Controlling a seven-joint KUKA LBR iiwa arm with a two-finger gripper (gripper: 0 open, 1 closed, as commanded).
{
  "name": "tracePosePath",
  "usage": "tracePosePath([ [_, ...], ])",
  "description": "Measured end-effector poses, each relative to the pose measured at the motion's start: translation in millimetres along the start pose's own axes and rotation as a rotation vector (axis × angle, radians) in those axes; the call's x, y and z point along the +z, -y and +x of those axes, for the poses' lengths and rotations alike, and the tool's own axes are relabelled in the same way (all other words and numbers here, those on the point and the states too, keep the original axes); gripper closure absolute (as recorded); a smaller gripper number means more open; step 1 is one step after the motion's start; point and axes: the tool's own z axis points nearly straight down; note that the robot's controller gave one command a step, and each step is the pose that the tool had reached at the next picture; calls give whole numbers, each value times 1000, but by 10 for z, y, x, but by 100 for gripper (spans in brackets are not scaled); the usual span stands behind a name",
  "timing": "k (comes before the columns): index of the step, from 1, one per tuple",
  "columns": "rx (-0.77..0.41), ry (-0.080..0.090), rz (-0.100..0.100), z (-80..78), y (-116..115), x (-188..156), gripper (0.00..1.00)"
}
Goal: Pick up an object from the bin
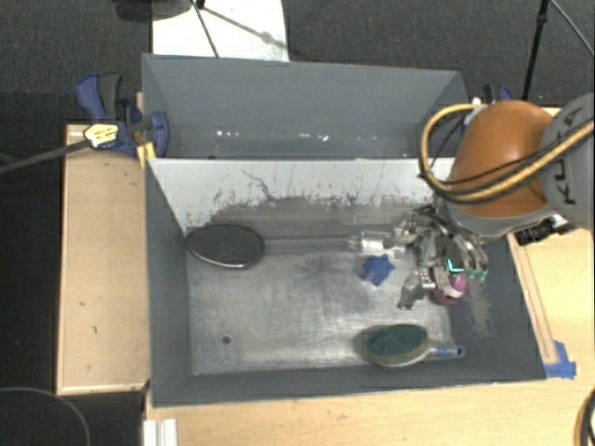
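A small pink thing [454, 287] lies on the floor of the bin [279, 314] near the right wall, about midway between front and back. The gripper [428, 284] hangs low right beside it, on its left and partly over it, so its shape cannot be made out, nor whether the two touch. Whether the gripper is open or closed, or has hold of anything, cannot be told. Just left of the gripper lies a blue piece [376, 270], with a silvery piece [371, 244] just behind it. A green oval [394, 345] with a short blue handle lies near the front wall, below the gripper. A dark disc [224, 246] lies well apart, at the far left. The arm [497, 170], under its orange cover, reaches in over the right rim.
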Motion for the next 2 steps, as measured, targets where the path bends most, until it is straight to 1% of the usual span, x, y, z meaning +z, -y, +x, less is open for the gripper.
tracePosePath([
  [1,-188,15,1,-391,-116,597,0],
  [2,-190,8,1,-369,-117,648,100],
])
